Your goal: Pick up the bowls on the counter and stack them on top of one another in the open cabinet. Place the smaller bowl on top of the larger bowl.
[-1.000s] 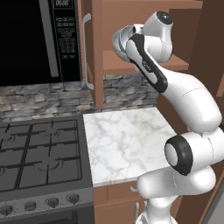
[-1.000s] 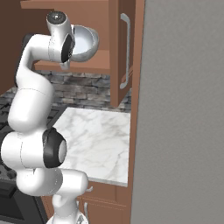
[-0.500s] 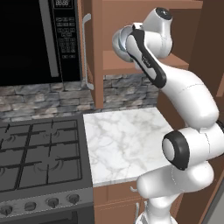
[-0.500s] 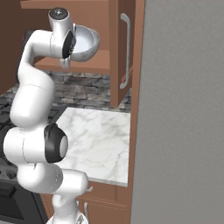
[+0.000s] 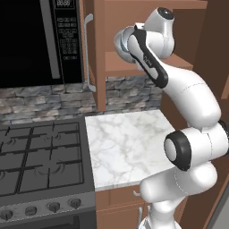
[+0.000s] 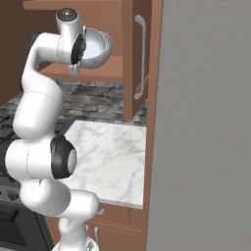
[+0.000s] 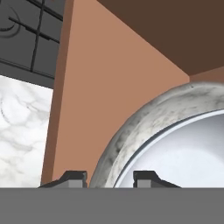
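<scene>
Pincer (image 7: 109, 177) open astride the larger bowl (image 7: 144, 127) rim, over the open cabinet (image 7: 113, 83) shelf

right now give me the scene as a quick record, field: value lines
gripper: fingertips straddle the rim of the larger bowl, one outside, one inside
larger bowl: grey speckled, tilted, at the open cabinet's shelf level
smaller bowl: white, apparently nested inside the larger bowl
open cabinet: brown wood, silver handle on its door
counter: white marble, no bowls on it
stove: black, left of the counter
microwave: black, above the stove
</scene>
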You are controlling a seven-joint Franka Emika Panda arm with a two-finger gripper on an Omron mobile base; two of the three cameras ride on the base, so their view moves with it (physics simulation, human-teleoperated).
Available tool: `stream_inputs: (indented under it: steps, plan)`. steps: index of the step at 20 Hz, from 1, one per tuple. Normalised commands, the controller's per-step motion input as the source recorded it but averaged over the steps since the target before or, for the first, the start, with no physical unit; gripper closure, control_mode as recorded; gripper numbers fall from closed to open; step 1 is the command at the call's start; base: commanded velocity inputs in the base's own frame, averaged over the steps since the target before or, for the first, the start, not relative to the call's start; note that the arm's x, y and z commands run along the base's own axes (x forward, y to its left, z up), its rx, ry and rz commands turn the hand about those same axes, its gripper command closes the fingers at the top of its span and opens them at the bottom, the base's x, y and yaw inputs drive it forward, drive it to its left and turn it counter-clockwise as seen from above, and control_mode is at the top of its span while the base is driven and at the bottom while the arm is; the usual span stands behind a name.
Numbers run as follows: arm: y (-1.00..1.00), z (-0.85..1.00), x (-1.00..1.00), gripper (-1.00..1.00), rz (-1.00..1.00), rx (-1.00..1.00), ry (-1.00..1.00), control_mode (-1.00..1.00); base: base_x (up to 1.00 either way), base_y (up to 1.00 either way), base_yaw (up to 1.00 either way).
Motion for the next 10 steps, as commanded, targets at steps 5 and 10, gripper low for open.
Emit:
stream_inputs:
  steps: [5,10]
  plan:
    - [0.00,0.00,0.03,-1.00,0.00,0.00,0.00,-1.00,0.00,0.00,0.00]
    - [0.00,0.04,0.07,-1.00,0.00,0.00,-0.01,-1.00,0.00,0.00,0.00]
